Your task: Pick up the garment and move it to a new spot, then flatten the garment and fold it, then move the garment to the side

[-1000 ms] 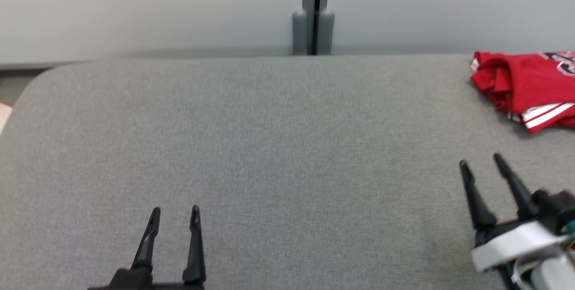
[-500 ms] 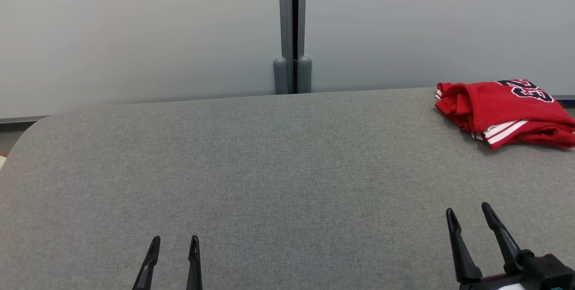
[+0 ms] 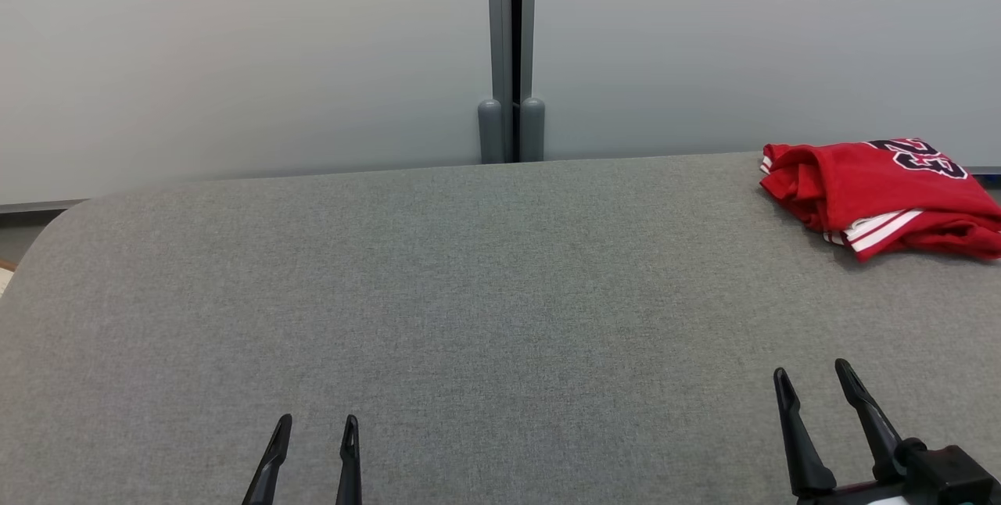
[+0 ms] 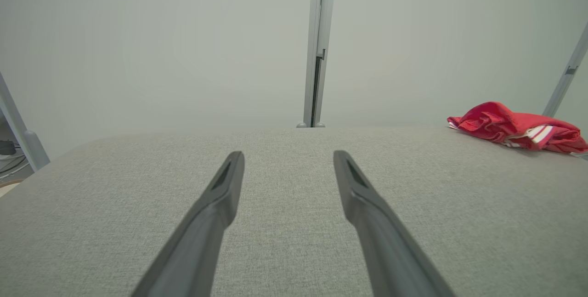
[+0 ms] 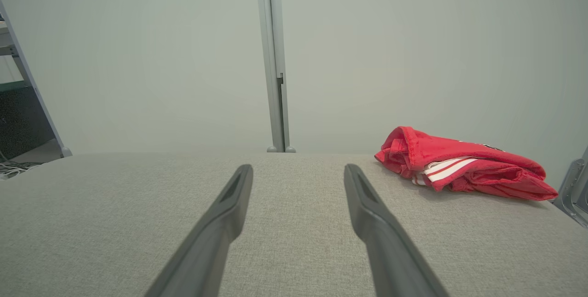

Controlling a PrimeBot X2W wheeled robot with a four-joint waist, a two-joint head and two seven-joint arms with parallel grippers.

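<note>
Beyond the released right hand (image 3: 811, 370), well apart, lies the folded red garment (image 3: 868, 177).

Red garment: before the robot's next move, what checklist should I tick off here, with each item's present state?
1. The left gripper is open, holding nothing: ok.
2. The right gripper is open, holding nothing: ok.
3. Both grippers are apart from the red garment: ok.
4. The red garment is folded and lies at the far right of the grey table: ok.
5. The red garment's right end is fully on the grey table: cannot tell; it reaches the head view's edge.
</note>
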